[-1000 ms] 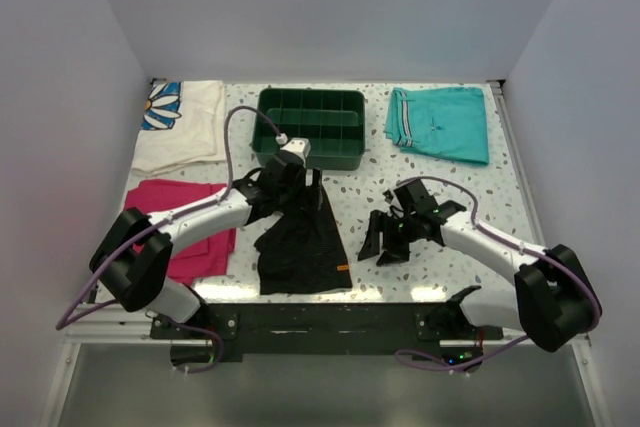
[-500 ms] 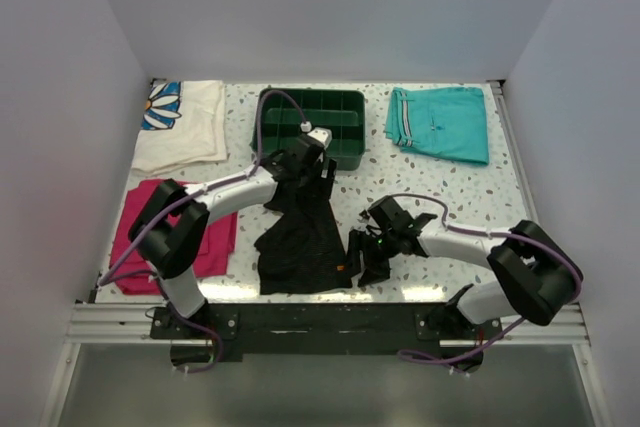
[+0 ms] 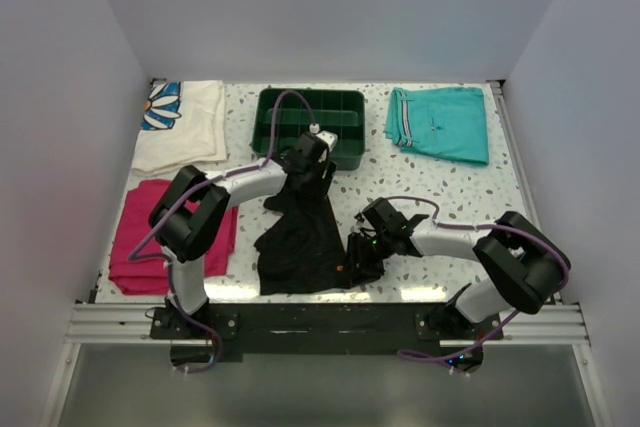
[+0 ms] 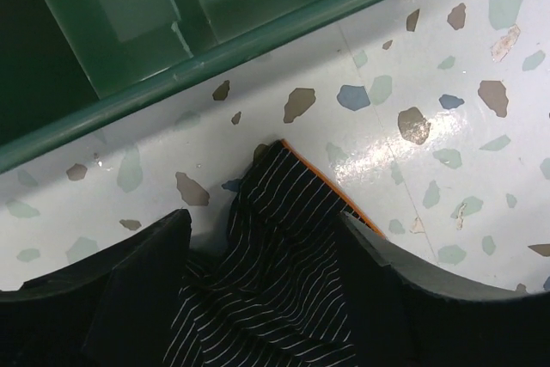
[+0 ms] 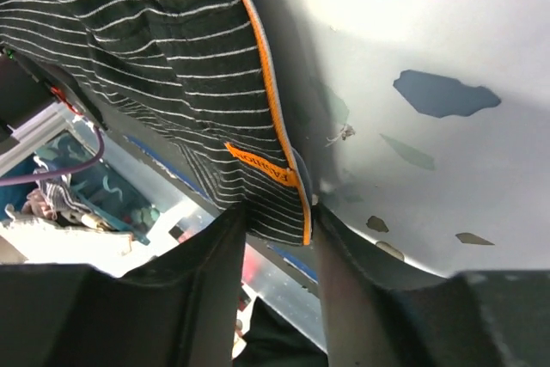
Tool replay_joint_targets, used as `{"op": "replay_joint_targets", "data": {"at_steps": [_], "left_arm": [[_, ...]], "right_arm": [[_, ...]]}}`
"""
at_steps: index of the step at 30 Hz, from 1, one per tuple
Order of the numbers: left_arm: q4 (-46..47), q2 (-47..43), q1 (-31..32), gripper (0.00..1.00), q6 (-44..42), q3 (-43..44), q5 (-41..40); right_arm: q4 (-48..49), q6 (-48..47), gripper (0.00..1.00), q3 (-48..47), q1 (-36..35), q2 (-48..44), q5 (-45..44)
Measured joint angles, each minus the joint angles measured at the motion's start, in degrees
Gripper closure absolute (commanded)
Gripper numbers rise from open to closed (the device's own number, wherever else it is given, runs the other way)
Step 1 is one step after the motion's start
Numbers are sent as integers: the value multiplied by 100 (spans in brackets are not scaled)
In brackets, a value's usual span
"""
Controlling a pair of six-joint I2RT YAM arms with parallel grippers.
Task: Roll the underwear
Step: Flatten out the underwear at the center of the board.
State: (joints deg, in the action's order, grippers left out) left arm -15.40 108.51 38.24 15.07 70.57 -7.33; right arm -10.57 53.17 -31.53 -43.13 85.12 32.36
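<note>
Top view: the left pincer's (image 3: 318, 169) fingertips are hidden beneath its own wrist housing, so contact with the underwear (image 3: 300, 242) cannot be confirmed there. The right pincer (image 3: 357, 260) reads black on black fabric, and its jaw gap is indeterminable. The left arm (image 3: 195, 212) covers part of the magenta cloth (image 3: 150, 247).

Left wrist view: the green divided tray (image 4: 172, 32) is cut by the top and left edges, and the underwear by the bottom edge.

Right wrist view: the orange tag's (image 5: 262, 166) lettering is only partly legible. Whether the fingers (image 5: 202, 290) press the waistband corner cannot be told. The scene beyond the counter's (image 5: 412, 178) edge is blurred.
</note>
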Motion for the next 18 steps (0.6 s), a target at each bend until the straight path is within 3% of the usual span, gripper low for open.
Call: {"op": "replay_joint_targets", "data": {"at_steps": [2,5,12,13,16,18], "left_arm": [[-15,52,0,42,-81,39,17],[-9,98,0,49,-140,74,37],[-9,153,-2,76,-225,81,83],[-11,153,-2,86,-216,81,94],[-9,153,-4,100,-205,81,116],[-9,153,-4,100,-195,81,120]], "right_arm": [[-2,-9,83,0,0,0,-33],[-42,-28,99,0,-9,11,-254],[-393,-157,100,-179,-26,11,-566],[-490,-201,100,-234,-33,7,-638],[-957,-378,100,-507,-33,-11,-1058],[-1353,-529,100,-739,-35,-42,-1438]]}}
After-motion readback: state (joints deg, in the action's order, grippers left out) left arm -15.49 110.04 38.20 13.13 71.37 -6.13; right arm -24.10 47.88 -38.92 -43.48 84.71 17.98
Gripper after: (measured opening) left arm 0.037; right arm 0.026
